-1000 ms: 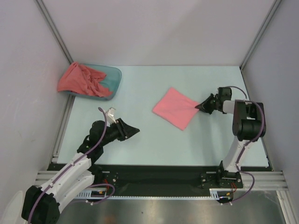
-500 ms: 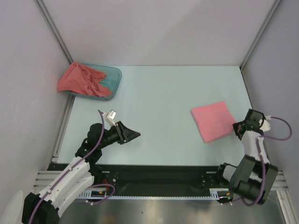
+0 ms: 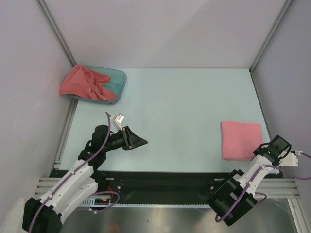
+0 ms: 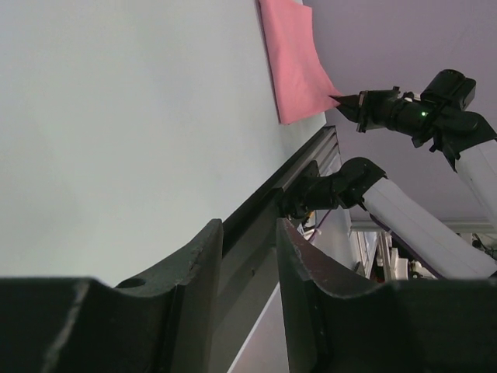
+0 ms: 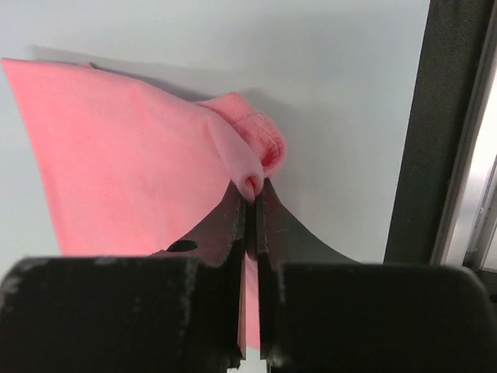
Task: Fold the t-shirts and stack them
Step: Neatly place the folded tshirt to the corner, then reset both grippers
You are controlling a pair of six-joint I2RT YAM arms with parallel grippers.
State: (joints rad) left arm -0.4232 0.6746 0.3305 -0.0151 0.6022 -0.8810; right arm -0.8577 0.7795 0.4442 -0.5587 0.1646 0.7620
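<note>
The right gripper [image 3: 264, 151], jaws pinching the folded pink shirt [image 3: 240, 140] by a corner, has dragged it from the middle of the table [image 3: 184, 97] to its near right corner, probably the stacking spot; the left gripper [image 3: 142, 141] has its jaws half-spread and empty.

Folded salmon-pink t-shirt [image 3: 240, 140] lies flat lower right, corner pinched in my right gripper [image 5: 250, 196]; coral-red t-shirt [image 3: 80, 82] sits crumpled upper left.

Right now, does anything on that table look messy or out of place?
Yes. The coral-red shirt lies crumpled, spilling over the teal tub. The folded pink shirt has one corner bunched in the right gripper.
</note>
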